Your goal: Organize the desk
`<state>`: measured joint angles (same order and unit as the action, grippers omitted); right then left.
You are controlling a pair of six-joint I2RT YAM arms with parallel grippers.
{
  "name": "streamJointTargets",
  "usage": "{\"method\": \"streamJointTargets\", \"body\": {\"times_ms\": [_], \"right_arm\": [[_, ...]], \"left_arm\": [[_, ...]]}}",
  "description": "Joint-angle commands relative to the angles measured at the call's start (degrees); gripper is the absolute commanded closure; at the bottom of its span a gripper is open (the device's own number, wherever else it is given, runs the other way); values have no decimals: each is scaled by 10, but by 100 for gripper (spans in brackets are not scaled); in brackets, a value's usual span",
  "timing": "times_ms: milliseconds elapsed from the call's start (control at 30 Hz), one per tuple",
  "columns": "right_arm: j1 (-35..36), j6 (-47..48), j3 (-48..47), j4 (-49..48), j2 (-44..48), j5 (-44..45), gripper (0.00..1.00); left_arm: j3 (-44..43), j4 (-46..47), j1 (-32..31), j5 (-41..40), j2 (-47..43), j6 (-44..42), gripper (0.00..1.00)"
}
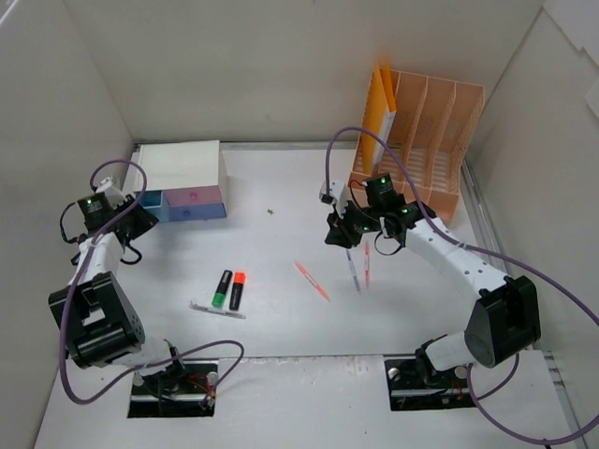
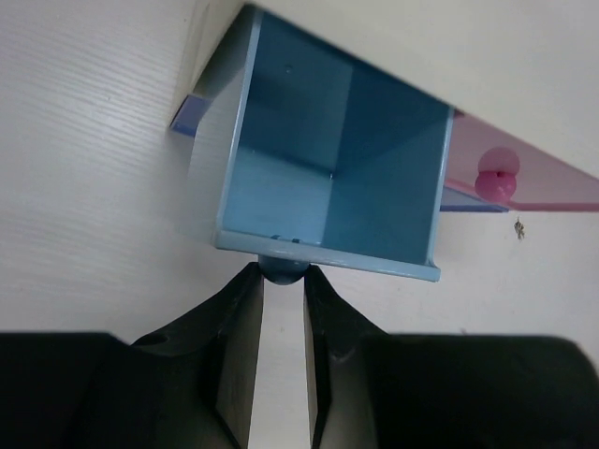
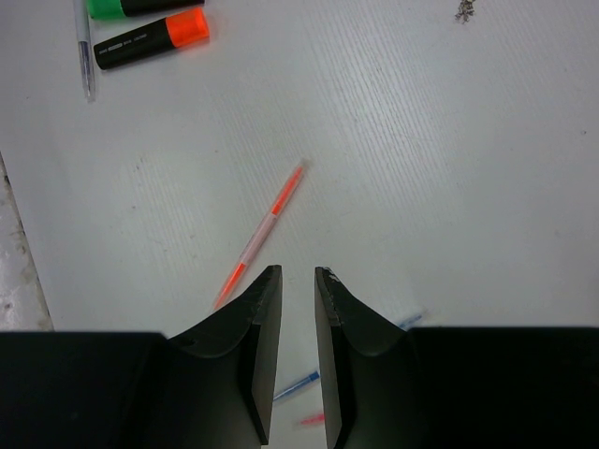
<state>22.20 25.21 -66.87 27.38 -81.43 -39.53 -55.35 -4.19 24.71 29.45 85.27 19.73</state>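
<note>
Being gripped by the closed left hand [image 2: 283, 274]: knob [image 2: 283, 268] of open blue drawer [image 2: 328, 178], far left corner of the table [image 1: 281, 327] spread beneath both arms. Straight, level pull is being advised. Right hand [image 3: 298, 277], narrowly parted, empty, is being held near orange pen [image 3: 262, 234].

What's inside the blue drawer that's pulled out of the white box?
Nothing visible: the blue drawer's floor and walls are bare. Its far end runs under the white drawer box, hidden. The left gripper pinches its knob.
</note>
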Motion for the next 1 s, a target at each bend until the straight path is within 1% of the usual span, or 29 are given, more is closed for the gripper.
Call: {"method": "streamJointTargets", "body": {"times_ms": [0,100,200,367,533,600,633,667,733,767,800,867,967], "right_arm": [[4,6,-6,-20,5,-15,81],[6,8,-7,-20,4,-15,81],[6,8,-11,-19,0,-18,79],[11,9,-14,-18,0,-20,78],[12,10,-11,-19,0,-22,75],[13,10,-11,-19,2,-22,72],[13,10,-10,-21,4,-22,71],[13,10,-11,-19,5,-22,69],[14,10,-10,-20,7,-20,63],[13,10,-8,-20,8,-20,62],[13,9,-7,-19,10,-20,59],[14,10,-1,-20,14,-19,57],[14,11,3,-19,16,-19,55]], "left_arm": [[15,-5,-1,-7,-67,-7,97],[38,-21,-1,-14,-98,0,97],[67,-19,-1,-16,-121,9,97],[87,-35,-1,-17,-143,15,97],[84,-61,-1,-30,-144,12,95],[87,-63,-1,-30,-150,18,83],[89,-64,-1,-30,-153,22,73],[91,-64,-1,-32,-157,22,52],[95,-71,-1,-37,-177,27,42],[95,-76,-1,-39,-183,28,31],[96,-80,-1,-39,-197,29,27],[95,-91,-1,-41,-211,28,18],[82,-125,-1,-44,-225,16,18]]}}
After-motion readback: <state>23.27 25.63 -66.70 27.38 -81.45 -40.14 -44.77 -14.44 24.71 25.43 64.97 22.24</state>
